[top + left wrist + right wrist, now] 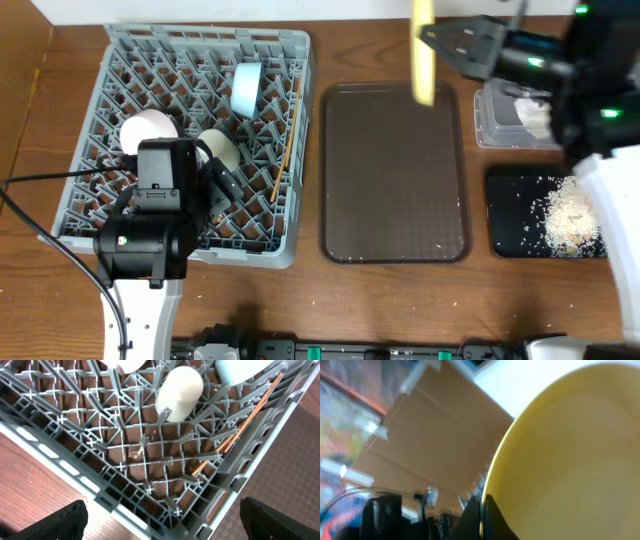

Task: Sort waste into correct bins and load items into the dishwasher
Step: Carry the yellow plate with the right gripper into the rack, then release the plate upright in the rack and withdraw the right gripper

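**Bringing pale yellow plate point(423, 60) to dish rack point(125, 75)**

Held edge-on in the right tool point(432, 35), clamped on its rim, above the counter's point(400, 300) far edge, presumably for slotting between pegs. Hung left tool point(215, 178) wide apart, empty, over the dish rack's near side.

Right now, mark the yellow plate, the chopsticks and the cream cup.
yellow plate point(423, 60): overhead view, on its edge-on rim.
chopsticks point(245, 416): left wrist view, mid-shaft.
cream cup point(180, 390): left wrist view, on its rounded side.
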Controlling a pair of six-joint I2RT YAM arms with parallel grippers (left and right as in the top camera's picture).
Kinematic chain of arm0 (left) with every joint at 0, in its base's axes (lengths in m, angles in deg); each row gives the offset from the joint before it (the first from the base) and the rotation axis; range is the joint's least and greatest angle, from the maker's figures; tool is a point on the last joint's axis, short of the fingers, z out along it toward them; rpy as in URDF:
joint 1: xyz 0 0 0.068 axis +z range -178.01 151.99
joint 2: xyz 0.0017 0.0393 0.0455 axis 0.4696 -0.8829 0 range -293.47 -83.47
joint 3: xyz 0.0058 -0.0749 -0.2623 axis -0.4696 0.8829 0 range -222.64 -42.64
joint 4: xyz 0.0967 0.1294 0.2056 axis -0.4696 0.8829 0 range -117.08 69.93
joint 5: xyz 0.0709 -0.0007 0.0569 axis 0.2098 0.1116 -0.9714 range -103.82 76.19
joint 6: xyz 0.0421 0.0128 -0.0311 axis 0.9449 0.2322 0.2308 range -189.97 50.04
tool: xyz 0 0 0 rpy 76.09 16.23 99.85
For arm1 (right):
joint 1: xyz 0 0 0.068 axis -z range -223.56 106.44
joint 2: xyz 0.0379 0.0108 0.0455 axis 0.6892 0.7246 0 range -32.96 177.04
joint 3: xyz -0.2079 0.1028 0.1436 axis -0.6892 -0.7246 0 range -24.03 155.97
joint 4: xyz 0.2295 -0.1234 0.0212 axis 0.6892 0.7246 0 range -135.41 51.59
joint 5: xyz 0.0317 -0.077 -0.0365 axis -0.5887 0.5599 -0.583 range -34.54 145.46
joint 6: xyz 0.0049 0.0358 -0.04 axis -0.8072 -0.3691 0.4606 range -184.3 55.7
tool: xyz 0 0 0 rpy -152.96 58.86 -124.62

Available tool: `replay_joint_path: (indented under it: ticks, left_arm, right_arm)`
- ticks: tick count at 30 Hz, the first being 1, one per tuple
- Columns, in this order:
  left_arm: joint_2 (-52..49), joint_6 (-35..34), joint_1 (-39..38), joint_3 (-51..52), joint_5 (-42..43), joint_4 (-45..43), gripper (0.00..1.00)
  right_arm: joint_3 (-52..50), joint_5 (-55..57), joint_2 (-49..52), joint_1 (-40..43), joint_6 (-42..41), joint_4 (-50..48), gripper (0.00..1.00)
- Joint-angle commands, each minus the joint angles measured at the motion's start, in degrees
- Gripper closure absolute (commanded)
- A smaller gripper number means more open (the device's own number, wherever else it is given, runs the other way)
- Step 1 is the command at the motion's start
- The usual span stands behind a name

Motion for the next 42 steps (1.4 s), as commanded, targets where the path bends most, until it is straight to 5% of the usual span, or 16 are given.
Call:
replay_joint_path:
  ticks: [1, 10, 13, 20, 24, 28, 30, 36, 42]
  left_arm:
    - [0.02, -0.07, 0.17, -1.20, 0.11, 0.17, 0.02]
    - [0.02, -0.07, 0.17, -1.20, 0.11, 0.17, 0.02]
    - [0.04, -0.07, 0.17, -1.20, 0.11, 0.17, 0.02]
    - [0.02, -0.07, 0.17, -1.20, 0.11, 0.17, 0.02]
    - [0.02, -0.07, 0.17, -1.20, 0.11, 0.17, 0.02]
    - [0.02, -0.07, 0.17, -1.20, 0.11, 0.17, 0.02]
    - [0.02, -0.07, 0.17, -1.20, 0.11, 0.17, 0.02]
    - [0.02, -0.07, 0.17, -1.20, 0.11, 0.17, 0.02]
    - [0.02, -0.07, 0.17, -1.20, 0.11, 0.17, 0.02]
  right_arm:
    - [0.68, 13.05, 6.38, -8.55, -12.44, -6.78, 0.99]
    - [0.68, 25.03, 25.38, -20.65, -21.70, -36.83, 0.99]
    - [0.68, 28.63, 29.92, -21.59, -27.85, -38.66, 0.99]
    - [0.68, 32.74, 32.70, -23.32, -27.54, -39.45, 0.99]
    - [0.68, 32.94, 33.29, -23.87, -27.43, -37.64, 0.86]
    - [0.68, 31.98, 33.29, -23.87, -27.41, -37.07, 0.39]
    - [0.70, 30.10, 33.22, -23.37, -27.36, -37.77, 0.28]
    - [0.74, 26.01, 27.80, -19.19, -20.63, -34.23, 0.27]
    - [0.74, 31.04, 12.09, -13.18, 1.66, -1.01, 0.19]
